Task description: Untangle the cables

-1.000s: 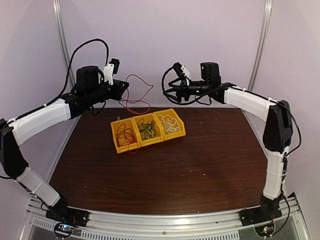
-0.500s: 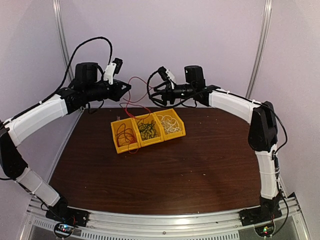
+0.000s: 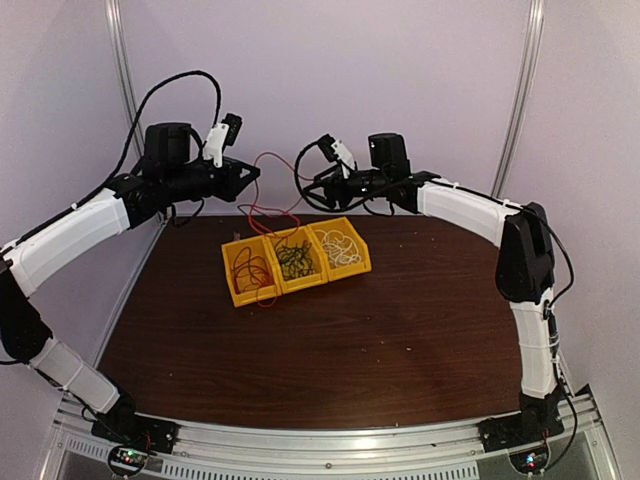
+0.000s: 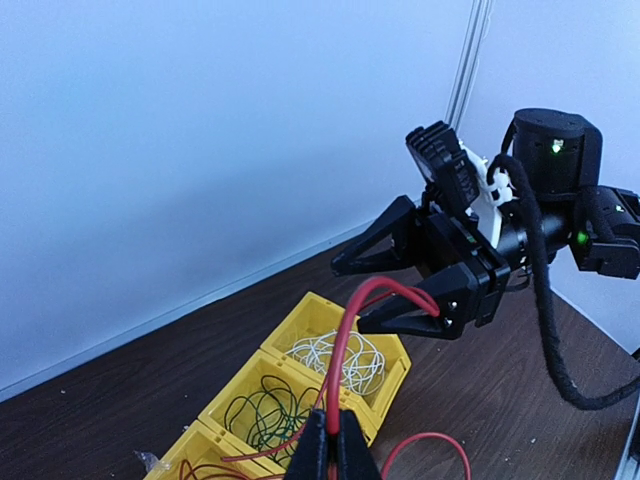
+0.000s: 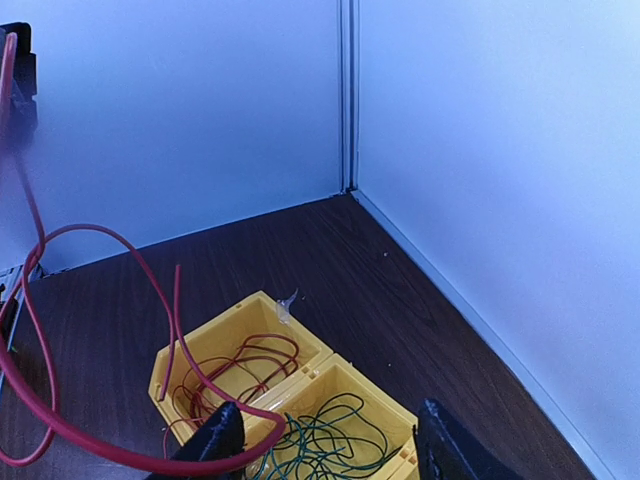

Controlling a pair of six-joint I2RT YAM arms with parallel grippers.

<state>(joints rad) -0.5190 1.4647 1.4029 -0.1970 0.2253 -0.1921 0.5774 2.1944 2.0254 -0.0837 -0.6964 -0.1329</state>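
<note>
**Red cable held by the left gripper**

We count three yellow bins (image 3: pixel 229 275) in one row on the table (image 3: pixel 400 330), with one bundle each: red bundle (image 3: pixel 252 268), dark green bundle (image 3: pixel 296 258), white bundle (image 3: pixel 341 246). The left gripper (image 4: pixel 327 420) clenches one red cable (image 4: pixel 338 350). It runs sideways above the bins to the right gripper (image 4: pixel 358 297), whose jaws stand apart around its loop.
</note>
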